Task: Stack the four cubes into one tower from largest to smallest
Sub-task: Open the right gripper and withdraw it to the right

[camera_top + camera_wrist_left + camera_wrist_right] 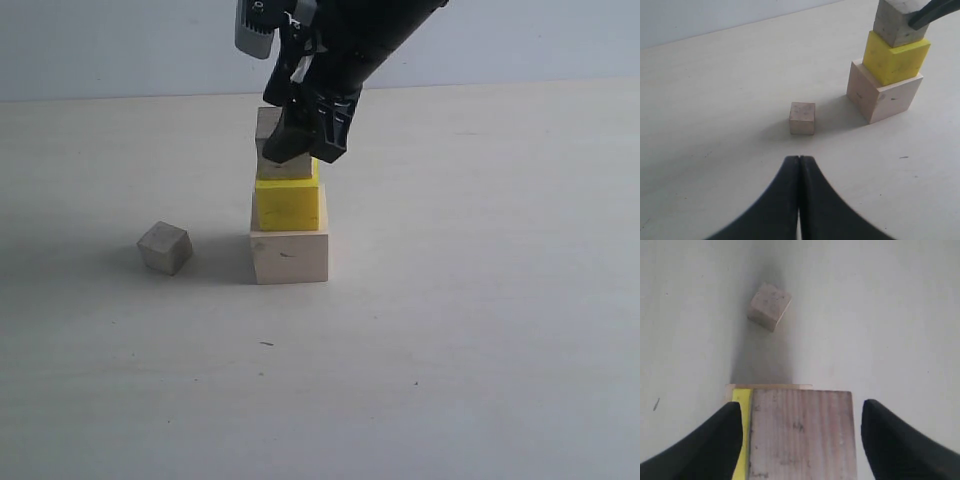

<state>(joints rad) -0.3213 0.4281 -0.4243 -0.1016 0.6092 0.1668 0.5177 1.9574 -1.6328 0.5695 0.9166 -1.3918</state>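
The tower stands mid-table: a large pale wood cube at the base, the yellow cube on it, and a small wood cube on top. My right gripper straddles that top cube from above. In the right wrist view the right gripper is open, with a narrow gap between each finger and the small wood cube. The smallest wood cube lies alone on the table left of the tower. The left gripper is shut and empty, hovering short of that smallest cube.
The pale tabletop stretches around the tower, with a light wall behind it. The left wrist view shows the tower beside the loose cube, with a right finger at its top.
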